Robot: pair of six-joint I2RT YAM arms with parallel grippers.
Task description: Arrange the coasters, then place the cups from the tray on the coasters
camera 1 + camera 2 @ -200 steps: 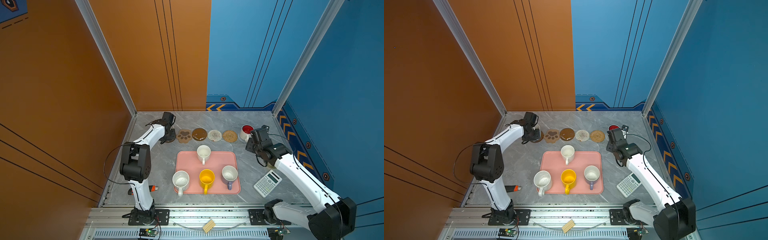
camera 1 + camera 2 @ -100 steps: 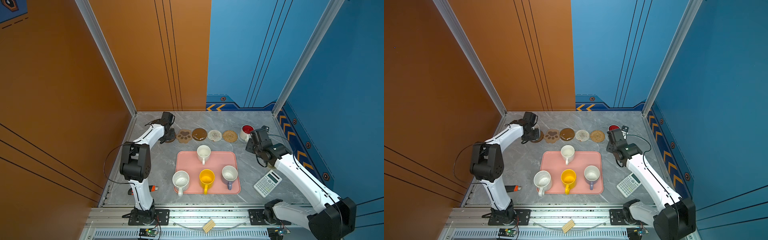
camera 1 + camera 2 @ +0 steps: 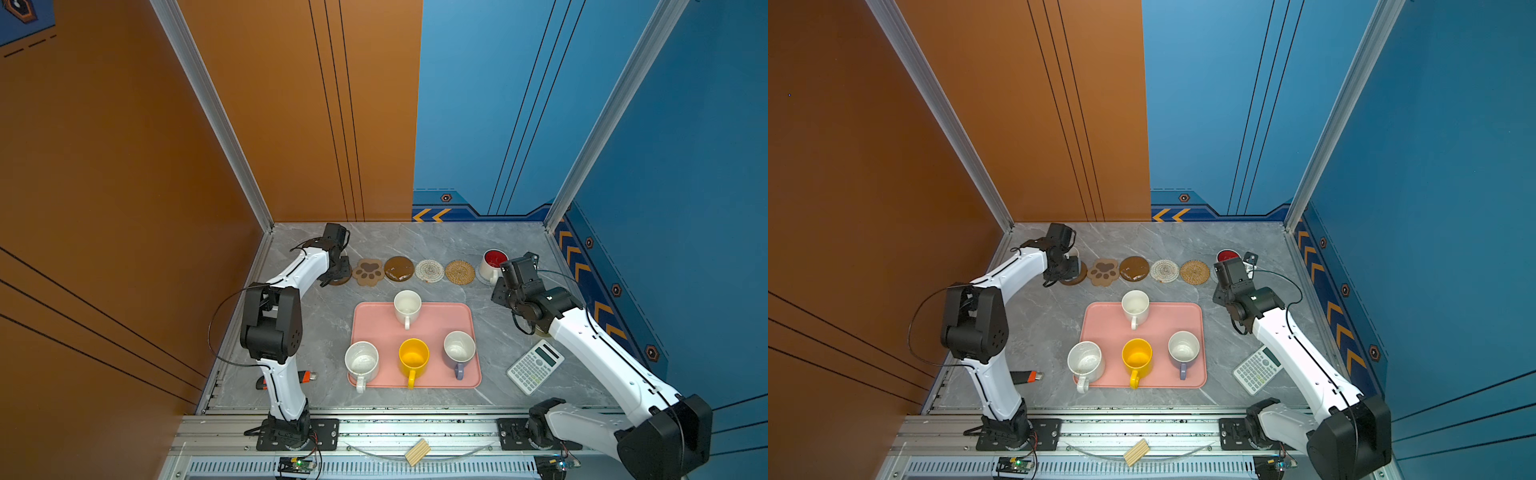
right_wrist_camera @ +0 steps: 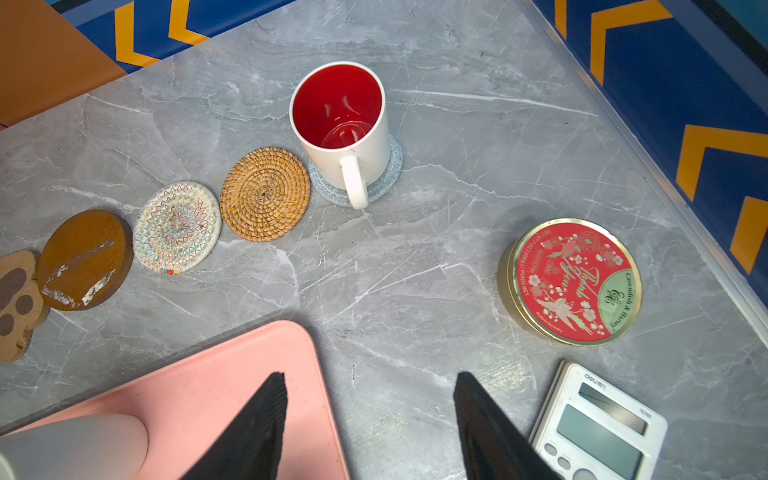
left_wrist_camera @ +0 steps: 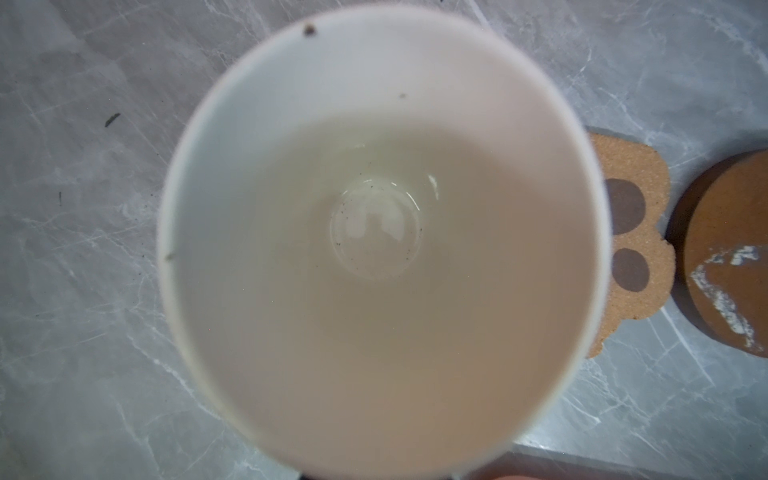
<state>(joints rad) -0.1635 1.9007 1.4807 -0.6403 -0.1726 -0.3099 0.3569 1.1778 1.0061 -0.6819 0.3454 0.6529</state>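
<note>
Reference: tray [image 3: 374,328] taken as dial centre in both top views; 12 o'clock points to the far wall.

Left gripper [image 3: 338,272]: at 11 o'clock; closed; fingers hidden, so a clamp on the pale-lined cup [image 5: 374,249] cannot be confirmed; that cup stands upright directly under the wrist, over the first brown disc [image 3: 341,281]; contact between cup and disc cannot be told.

Right gripper [image 4: 368,380]: at 2 o'clock; jaws apart, nothing between them; above bare table [image 4: 415,270], just beside the tray corner.

Mat row, 11 to 1 o'clock: first brown disc; paw mat [image 3: 368,272]; second brown disc [image 3: 399,268], touching the paw mat; cream mat [image 3: 429,271]; wicker mat [image 3: 459,272]; blue-grey mat [image 4: 386,183].

Red-lined cup [image 3: 492,264]: upright on the blue-grey mat; handle toward 6 o'clock.

On the tray, all upright, handles toward 6 o'clock: white cup [image 3: 407,303] at 12; speckled cup [image 3: 361,361] at 7; yellow cup [image 3: 413,355] at 6; purple cup [image 3: 459,349] at 5.

Off the tray: calculator [image 3: 535,366] at 4 o'clock; tin [image 4: 575,282] at 3 o'clock, near the calculator.
</note>
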